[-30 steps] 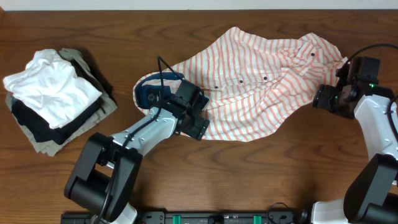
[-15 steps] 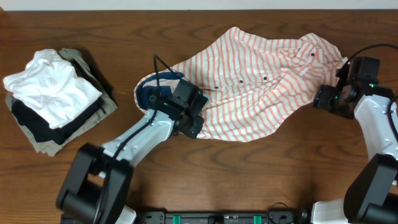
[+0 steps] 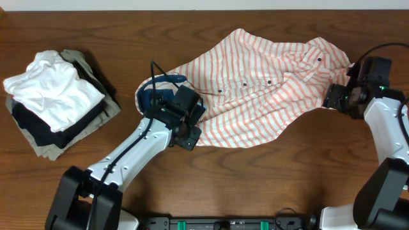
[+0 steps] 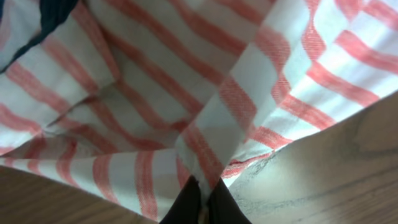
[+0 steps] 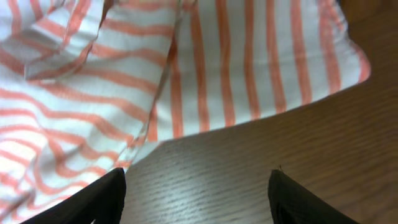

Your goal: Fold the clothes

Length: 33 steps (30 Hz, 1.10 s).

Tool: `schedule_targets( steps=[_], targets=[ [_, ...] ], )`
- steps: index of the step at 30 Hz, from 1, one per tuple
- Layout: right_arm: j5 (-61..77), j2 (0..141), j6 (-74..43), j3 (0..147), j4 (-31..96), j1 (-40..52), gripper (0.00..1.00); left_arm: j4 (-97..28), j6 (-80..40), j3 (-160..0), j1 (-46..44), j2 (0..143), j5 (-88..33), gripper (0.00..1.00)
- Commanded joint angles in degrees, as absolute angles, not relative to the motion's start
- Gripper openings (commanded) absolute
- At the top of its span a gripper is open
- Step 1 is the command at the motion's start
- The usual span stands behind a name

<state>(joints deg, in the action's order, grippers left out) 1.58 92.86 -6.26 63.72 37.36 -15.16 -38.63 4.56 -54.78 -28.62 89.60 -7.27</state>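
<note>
The clothes, a white shirt with orange-red stripes (image 3: pixel 268 96), lie spread across the middle and right of the table, with the dark blue inner collar (image 3: pixel 153 97) at the left end. My left gripper (image 3: pixel 192 133) is at the shirt's lower left hem, shut on a pinched fold of striped cloth (image 4: pixel 211 143); its dark fingertips (image 4: pixel 186 208) meet at the bottom of the left wrist view. My right gripper (image 3: pixel 327 99) is at the shirt's right edge, open. Its fingers (image 5: pixel 102 199) stand wide apart over bare wood, with the hem (image 5: pixel 249 81) just beyond them.
A stack of folded garments (image 3: pixel 54 102), white on top of black and khaki, sits at the far left. The wooden table (image 3: pixel 255 185) runs along the front, and its back edge meets a pale wall at the top.
The left gripper closed on the shirt's lower left hem and shifted a little left, drawing the cloth with it. The right gripper edged slightly up toward the shirt.
</note>
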Motion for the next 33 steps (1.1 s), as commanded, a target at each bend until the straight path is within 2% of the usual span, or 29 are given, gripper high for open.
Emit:
schedule_targets(
  steps=[1,12,19,25,33],
  targets=[
    [-2.2,92.9,-5.5,64.1,35.8,-16.1,0.70,-38.6,4.6,-54.7,-28.6,88.9,-5.1,0.06],
    [-2.1,93.0,-5.5,64.1,28.8,-19.9,0.64,-42.1,0.9,-54.7,-27.8,87.7,-4.2,0.06],
    [-2.1,93.7,-5.5,64.1,26.5,-20.0,0.62,-42.7,-2.9,-54.7,-23.3,79.0,-2.1,0.06],
    [-1.2,99.6,-5.5,64.1,24.4,-20.0,0.63,-41.1,-2.9,-54.7,-21.5,75.5,-2.1,0.06],
    [5.2,108.9,-3.8,64.1,13.7,-19.9,0.66,-41.3,-3.8,-54.7,-21.5,76.3,-2.1,0.06]
  ],
)
